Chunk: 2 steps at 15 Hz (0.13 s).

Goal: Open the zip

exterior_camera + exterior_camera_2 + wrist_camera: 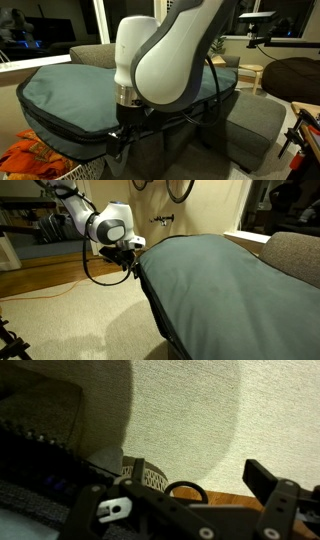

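Observation:
The large teal-green padded bag (120, 85) lies on a grey sofa and shows in both exterior views (220, 280). Its zip (152, 305) is a dark line with black trim along the bag's side edge, also seen in an exterior view (60, 128). My gripper (133, 264) is at the bag's near corner, right at the zip's end (124, 133). In the wrist view the zip teeth (40, 442) run at the left, and a black ring pull (186, 489) sits between my fingers (195, 482). The fingers stand apart, not closed on the ring.
The grey sofa (255, 120) carries the bag, with its arm in an exterior view (295, 255). Beige carpet (80, 320) and wood floor (30, 280) lie below. An orange cloth (35, 160) sits at the front. A wooden stool (250, 72) stands behind.

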Available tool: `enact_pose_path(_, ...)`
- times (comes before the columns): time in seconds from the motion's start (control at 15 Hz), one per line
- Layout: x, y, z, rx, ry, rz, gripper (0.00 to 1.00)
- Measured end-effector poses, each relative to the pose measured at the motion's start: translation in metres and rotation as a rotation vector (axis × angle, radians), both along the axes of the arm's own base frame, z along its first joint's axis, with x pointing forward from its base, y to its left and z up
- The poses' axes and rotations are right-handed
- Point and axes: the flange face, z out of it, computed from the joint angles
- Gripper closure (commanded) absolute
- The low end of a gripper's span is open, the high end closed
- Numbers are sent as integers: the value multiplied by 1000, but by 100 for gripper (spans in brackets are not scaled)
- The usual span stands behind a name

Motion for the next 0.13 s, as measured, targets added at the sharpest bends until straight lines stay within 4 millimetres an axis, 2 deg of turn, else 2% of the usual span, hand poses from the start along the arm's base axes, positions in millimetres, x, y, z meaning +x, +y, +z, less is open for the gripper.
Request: enact_pose_path(0.13, 0, 2, 0, 2, 0, 2, 0)
